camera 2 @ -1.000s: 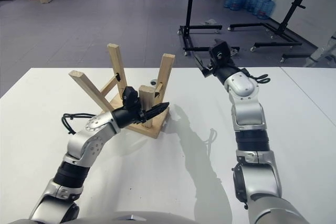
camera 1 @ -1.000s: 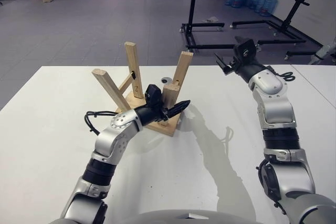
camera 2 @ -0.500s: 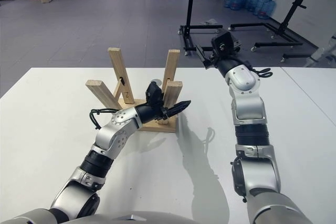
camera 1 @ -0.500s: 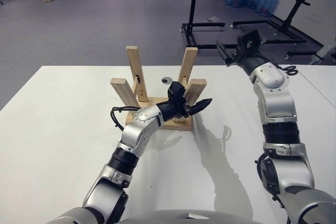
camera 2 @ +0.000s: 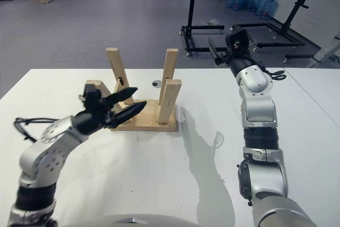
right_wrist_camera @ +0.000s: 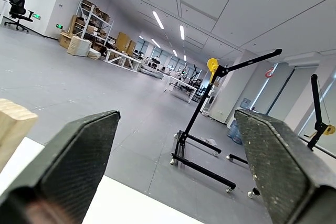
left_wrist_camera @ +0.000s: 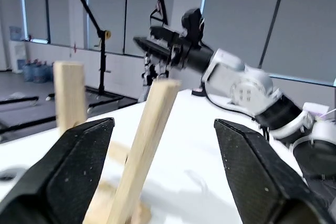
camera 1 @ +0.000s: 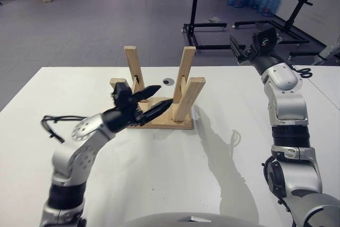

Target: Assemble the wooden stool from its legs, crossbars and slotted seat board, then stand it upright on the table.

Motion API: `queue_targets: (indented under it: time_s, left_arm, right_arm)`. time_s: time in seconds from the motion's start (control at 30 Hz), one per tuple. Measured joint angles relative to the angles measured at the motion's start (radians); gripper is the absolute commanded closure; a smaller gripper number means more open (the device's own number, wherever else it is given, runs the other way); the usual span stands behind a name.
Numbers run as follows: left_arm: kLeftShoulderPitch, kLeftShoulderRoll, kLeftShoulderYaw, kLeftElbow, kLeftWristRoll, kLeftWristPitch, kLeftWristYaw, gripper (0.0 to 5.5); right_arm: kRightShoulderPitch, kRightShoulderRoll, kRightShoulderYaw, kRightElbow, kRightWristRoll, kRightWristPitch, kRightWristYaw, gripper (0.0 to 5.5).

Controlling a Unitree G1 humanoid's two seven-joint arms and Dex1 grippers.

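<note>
On the white table (camera 1: 212, 174), near the middle of its far edge, the stool (camera 1: 188, 99) rests upside down, probably because its legs go in from above; the left gripper (camera 1: 164, 94) hovers open just beside it, and the right gripper (camera 1: 237, 51) is open above the far edge.

Pale bare wooden stool (camera 1: 159, 97), smooth matt white table (camera 1: 212, 184), matt black fingers (left_wrist_camera: 79, 166)
</note>
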Motion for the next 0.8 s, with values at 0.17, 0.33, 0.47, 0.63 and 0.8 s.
queue_targets:
  time_s: [0.17,0.33,0.47,0.63,0.8]
  left_arm:
    - [0.271,0.171,0.138,0.061,0.079,-0.123,-0.151,2.02]
    - [0.108,0.275,0.149,0.448,0.227,-0.264,-0.226,2.02]
    - [-0.128,0.255,0.081,0.679,0.283,-0.325,-0.259,2.02]
    - [-0.245,0.235,-0.029,0.826,0.331,-0.355,-0.374,2.02]
    - [-0.283,0.280,-0.073,0.918,0.404,-0.398,-0.445,2.02]
  right_arm:
    - [0.010,-0.012,-0.011,-0.014,0.009,-0.002,0.001,1.45]
    - [0.027,-0.011,-0.013,0.033,0.056,-0.057,0.058,1.45]
    - [0.113,-0.015,-0.007,0.078,0.151,-0.106,0.223,1.45]
    - [0.198,-0.085,0.045,0.210,0.151,-0.187,0.417,1.45]
    - [0.201,-0.099,0.152,0.332,0.086,-0.296,0.526,1.45]
